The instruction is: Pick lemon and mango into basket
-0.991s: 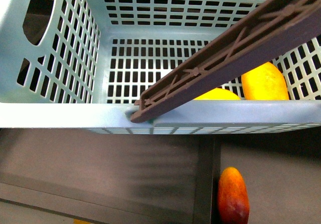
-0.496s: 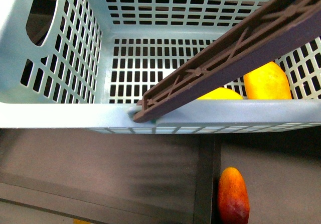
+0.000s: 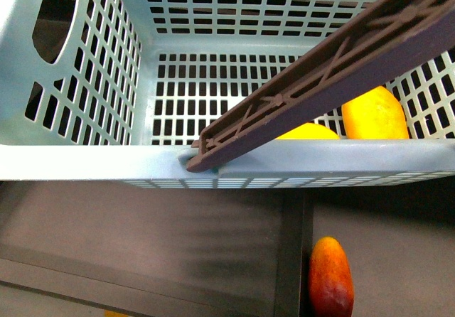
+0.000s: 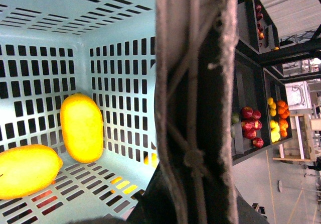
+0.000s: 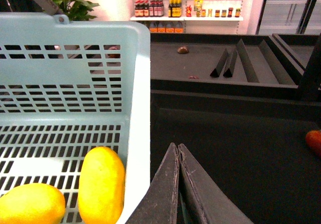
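The pale turquoise basket fills the front view, its brown handle slanting across it. On the slotted floor lie the mango, an elongated yellow fruit by the right wall, and the lemon, mostly hidden under the handle. The left wrist view shows the mango and the lemon inside, with my left gripper shut on the handle. My right gripper is shut and holds nothing, just outside the basket wall, beside the mango and the lemon.
A red-and-yellow elongated fruit lies on the dark shelf below the basket. Dark upright dividers stand on the shelf beyond my right gripper, and a red fruit shows at that view's edge. Trays of apples and oranges sit further off.
The basket swayed a little and came back to about where it was. Both fruits stay inside it.
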Controlling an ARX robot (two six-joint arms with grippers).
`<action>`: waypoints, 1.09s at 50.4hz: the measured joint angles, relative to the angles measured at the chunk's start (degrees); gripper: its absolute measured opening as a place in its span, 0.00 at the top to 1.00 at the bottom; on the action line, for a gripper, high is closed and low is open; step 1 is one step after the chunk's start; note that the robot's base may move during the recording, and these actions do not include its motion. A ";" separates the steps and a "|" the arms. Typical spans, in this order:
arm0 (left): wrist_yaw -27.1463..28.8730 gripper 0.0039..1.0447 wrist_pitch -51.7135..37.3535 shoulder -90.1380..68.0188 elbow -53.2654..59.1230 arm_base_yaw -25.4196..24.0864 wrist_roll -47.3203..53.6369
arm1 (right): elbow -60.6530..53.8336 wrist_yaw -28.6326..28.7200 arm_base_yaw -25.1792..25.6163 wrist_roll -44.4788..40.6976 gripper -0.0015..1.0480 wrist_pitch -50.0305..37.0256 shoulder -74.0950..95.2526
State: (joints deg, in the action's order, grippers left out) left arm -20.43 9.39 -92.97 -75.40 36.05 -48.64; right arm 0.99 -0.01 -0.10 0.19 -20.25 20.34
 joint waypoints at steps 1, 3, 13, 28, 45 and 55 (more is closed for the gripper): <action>0.00 0.96 0.00 0.00 0.00 0.00 0.04 | 0.00 -0.07 0.00 0.02 0.98 0.37 -0.42; 0.00 0.96 0.00 0.00 0.00 0.00 0.02 | 0.00 0.00 0.00 0.00 0.98 0.96 -1.16; 0.00 0.96 0.00 0.00 0.00 -0.02 0.00 | 0.00 -0.02 0.00 0.02 0.98 5.60 -5.73; 0.02 0.96 0.00 0.00 0.00 0.00 0.02 | 0.00 -0.02 0.00 0.02 0.98 9.42 -9.53; 0.00 0.96 0.00 0.00 0.00 -0.04 0.13 | 0.00 -0.02 0.00 0.02 0.98 20.13 -19.85; 0.04 0.96 0.00 0.00 0.00 -0.04 0.20 | 0.00 -0.02 0.00 0.02 0.98 20.15 -19.98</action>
State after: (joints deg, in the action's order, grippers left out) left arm -20.38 9.39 -92.97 -75.40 36.01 -48.45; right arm 0.99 -0.03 -0.10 0.21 -0.10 0.36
